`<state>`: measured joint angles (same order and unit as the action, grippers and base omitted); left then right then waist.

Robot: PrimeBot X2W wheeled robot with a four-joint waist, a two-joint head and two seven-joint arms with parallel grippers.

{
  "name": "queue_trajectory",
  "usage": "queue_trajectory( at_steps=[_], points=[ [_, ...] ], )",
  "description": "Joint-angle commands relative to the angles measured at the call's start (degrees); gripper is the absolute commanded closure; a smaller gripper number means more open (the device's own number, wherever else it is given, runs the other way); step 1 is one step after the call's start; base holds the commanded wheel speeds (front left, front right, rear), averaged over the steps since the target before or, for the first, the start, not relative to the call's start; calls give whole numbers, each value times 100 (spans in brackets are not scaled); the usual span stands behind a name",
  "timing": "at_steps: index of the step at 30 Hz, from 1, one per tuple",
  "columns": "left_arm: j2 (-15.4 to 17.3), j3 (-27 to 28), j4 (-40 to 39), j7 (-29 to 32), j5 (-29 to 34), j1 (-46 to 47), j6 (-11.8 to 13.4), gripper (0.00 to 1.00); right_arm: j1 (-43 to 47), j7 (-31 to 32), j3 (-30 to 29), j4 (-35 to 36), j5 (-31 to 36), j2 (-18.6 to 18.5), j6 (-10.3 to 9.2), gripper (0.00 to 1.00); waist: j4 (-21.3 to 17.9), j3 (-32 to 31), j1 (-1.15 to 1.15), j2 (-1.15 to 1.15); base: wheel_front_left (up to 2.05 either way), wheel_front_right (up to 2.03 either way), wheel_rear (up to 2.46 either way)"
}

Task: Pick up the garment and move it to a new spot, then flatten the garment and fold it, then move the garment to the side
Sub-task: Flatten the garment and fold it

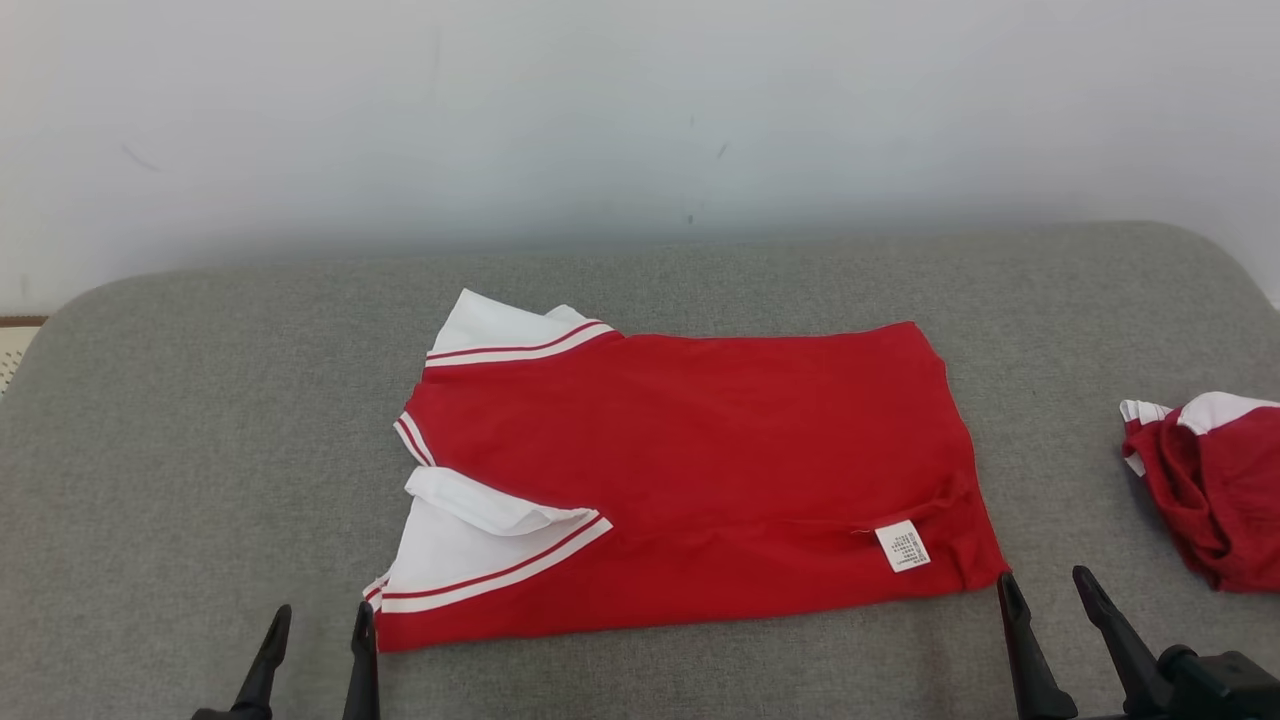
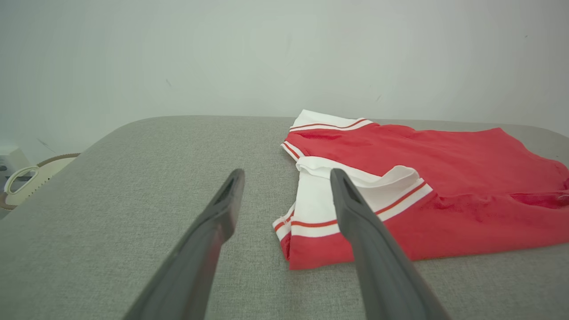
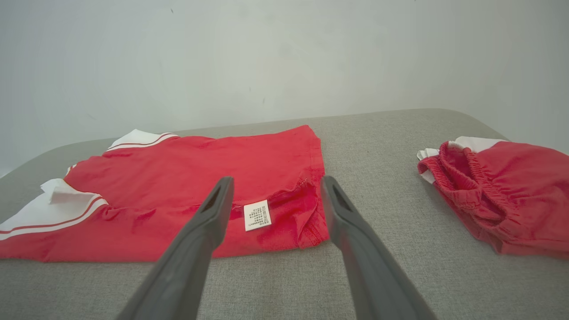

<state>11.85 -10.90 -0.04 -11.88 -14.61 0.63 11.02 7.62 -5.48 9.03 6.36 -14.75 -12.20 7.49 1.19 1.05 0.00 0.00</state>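
Where it lies folded flat at the middle of the grey cushion (image 1: 200,420), the shirt (image 1: 700,470) is seen with its white, red-striped sleeves turned to the left, and a white label (image 1: 902,546) is shown near its near right corner. The left gripper (image 1: 325,610) is held spread just beside the near left corner, and the right gripper (image 1: 1043,577) is held spread just beside the near right corner; nothing is pinched by either. Crumpled red shorts (image 1: 1215,480) are set apart at the cushion's right.
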Motion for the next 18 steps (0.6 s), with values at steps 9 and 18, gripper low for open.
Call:
queue_trajectory(
  at_steps=[9,18],
  points=[
    [-60,-231,399,337,-125,396,-173,0,-447,3,14,-547,-130,-164,0,0,-22,271,0,0,0,0,0],
    [-191,-271,1034,463,-282,779,-225,0,-1180,-195,317,-1574,-333,-333,0,0,-56,696,0,0,0,0,0]
  ],
)
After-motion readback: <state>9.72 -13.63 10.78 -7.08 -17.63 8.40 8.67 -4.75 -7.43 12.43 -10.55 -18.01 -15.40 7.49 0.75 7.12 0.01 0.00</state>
